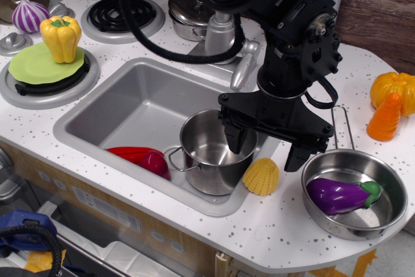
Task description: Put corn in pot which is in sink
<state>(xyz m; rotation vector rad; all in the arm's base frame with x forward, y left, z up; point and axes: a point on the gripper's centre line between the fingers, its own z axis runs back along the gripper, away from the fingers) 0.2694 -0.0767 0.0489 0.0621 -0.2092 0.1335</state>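
Observation:
The corn (261,176) is a small ribbed yellow cone lying on the counter at the sink's right rim, next to the pot. The pot (209,151) is a shiny steel cylinder with loop handles, standing in the right front corner of the grey sink (130,105). My gripper (264,148) is open, with one black finger over the pot's right rim and the other to the right of the corn. The fingers straddle the corn from just above it. Nothing is held.
A red pepper (139,159) lies in the sink left of the pot. A shallow steel pan (382,215) with a purple eggplant (342,194) sits right of the corn. An orange carrot (385,118) and a pumpkin (395,89) are at far right. The faucet (224,37) stands behind the sink.

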